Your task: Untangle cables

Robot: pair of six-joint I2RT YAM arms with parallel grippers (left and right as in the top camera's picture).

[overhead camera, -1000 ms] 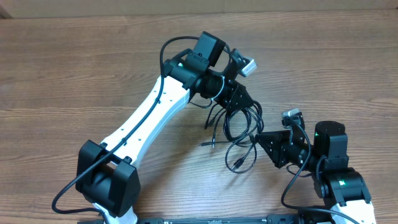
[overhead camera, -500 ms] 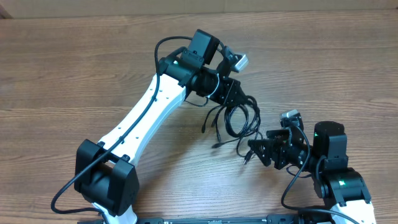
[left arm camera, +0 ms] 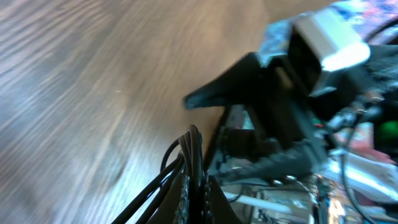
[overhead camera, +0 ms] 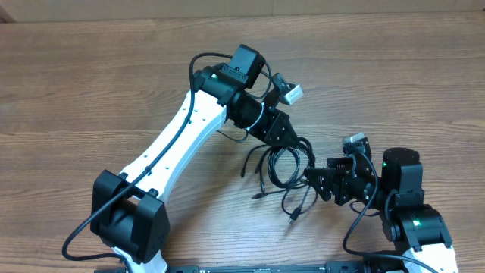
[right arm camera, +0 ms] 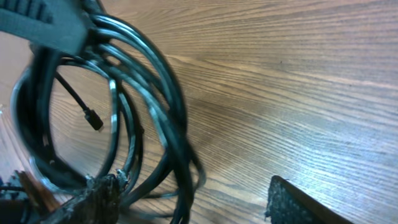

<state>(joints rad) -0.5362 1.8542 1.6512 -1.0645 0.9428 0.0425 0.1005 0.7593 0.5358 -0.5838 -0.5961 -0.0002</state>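
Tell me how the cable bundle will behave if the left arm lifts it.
Probably floppy: the cables spill in loose loops from the left gripper. Likely light, being thin. A loose plug end may drag and snag.

Wood-grain table (overhead camera: 91, 76), brown, grain running left-right, fills the overhead view. Same surface in both wrist views, blurred in the left one. Paler strip (overhead camera: 424, 6) along the top edge.

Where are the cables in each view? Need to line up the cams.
Overhead: cables right of centre, between the two arms.
Left wrist: cables at bottom centre, strands rising from the lower edge.
Right wrist: cables fill the left half in big loops.
Landmark: left pincer clamped on the cables' top; it also shows top-left in the right wrist view.
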